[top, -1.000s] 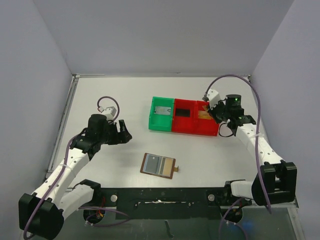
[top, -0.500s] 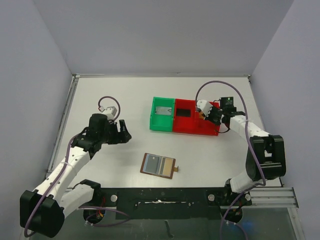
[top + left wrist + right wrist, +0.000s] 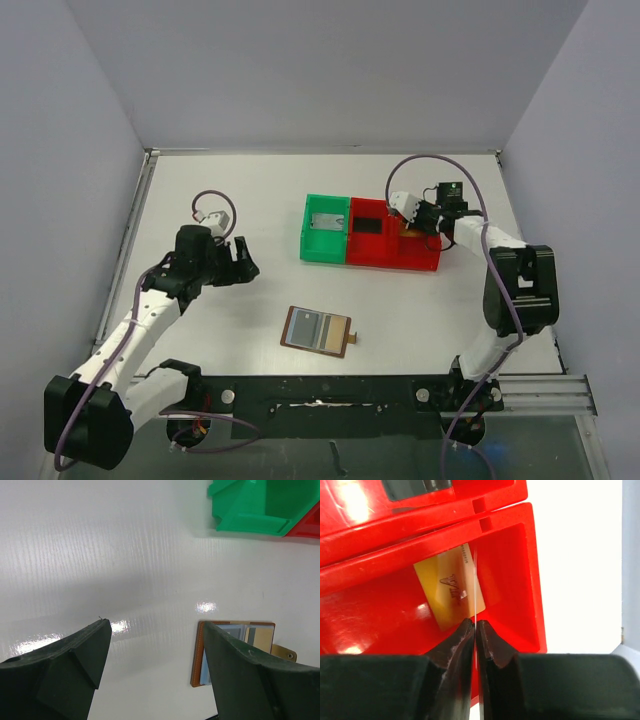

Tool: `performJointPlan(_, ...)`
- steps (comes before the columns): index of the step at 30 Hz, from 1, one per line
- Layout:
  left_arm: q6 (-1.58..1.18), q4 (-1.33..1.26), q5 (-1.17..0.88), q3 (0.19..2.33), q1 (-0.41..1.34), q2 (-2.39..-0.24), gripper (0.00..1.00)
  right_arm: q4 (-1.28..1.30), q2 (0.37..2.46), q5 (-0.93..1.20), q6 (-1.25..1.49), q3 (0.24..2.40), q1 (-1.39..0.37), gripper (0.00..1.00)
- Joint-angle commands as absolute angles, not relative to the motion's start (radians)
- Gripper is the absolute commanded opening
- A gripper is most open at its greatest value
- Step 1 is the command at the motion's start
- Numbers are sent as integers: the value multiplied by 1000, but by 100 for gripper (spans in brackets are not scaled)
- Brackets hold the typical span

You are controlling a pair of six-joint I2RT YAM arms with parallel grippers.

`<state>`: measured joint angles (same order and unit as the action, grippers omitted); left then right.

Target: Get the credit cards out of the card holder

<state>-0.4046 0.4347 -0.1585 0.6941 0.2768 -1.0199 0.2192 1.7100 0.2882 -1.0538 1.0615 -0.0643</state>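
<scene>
The brown card holder (image 3: 319, 330) lies open on the table in front of the trays; it also shows in the left wrist view (image 3: 235, 650), partly behind my finger. My left gripper (image 3: 243, 264) (image 3: 155, 625) is open and empty above bare table, left of it. My right gripper (image 3: 420, 220) (image 3: 475, 622) is shut on a thin credit card (image 3: 475, 580), seen edge-on, over the right red tray (image 3: 520, 565). A golden-orange card (image 3: 447, 587) (image 3: 409, 232) shows in that tray. A pale grey card (image 3: 323, 222) lies in the green tray, a black card (image 3: 367, 224) (image 3: 415, 487) in the middle red tray.
The green tray (image 3: 308, 240) (image 3: 250, 522) and two red trays (image 3: 372, 258) stand joined in a row at mid-table. Grey walls close in the table's left, back and right sides.
My right gripper has swung in over the right red tray and now points down into it with the card pinched. My left gripper has barely moved. The card holder has not moved.
</scene>
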Motion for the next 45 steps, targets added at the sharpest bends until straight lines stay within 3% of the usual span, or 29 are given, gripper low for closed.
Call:
performJointPlan(1, -383, 370, -182, 701, 263, -1023, 73, 152, 1748, 285, -1108, 1122, -52, 12)
performJointPlan(8, -380, 379, -175, 707, 260, -1041, 73, 180, 1803, 308, -1126, 1155, -51, 12)
performJointPlan(16, -379, 378, -188, 707, 258, -1055, 73, 284, 1821, 328, -1112, 1178, -51, 24)
performJointPlan(21, -377, 378, -198, 707, 257, -1063, 73, 287, 1824, 342, -1089, 1175, -51, 26)
performJointPlan(26, -377, 376, -203, 707, 257, -1065, 73, 286, 1812, 356, -1076, 1162, -50, 36)
performJointPlan(33, -377, 379, -206, 709, 257, -1082, 73, 318, 1805, 384, -1053, 1186, -47, 43)
performJointPlan(36, -377, 377, -211, 709, 257, -1088, 73, 319, 1796, 389, -1045, 1195, -42, 51)
performJointPlan(45, -377, 373, -228, 706, 257, -1079, 73, 242, 1601, 402, -825, 1214, -47, 56)
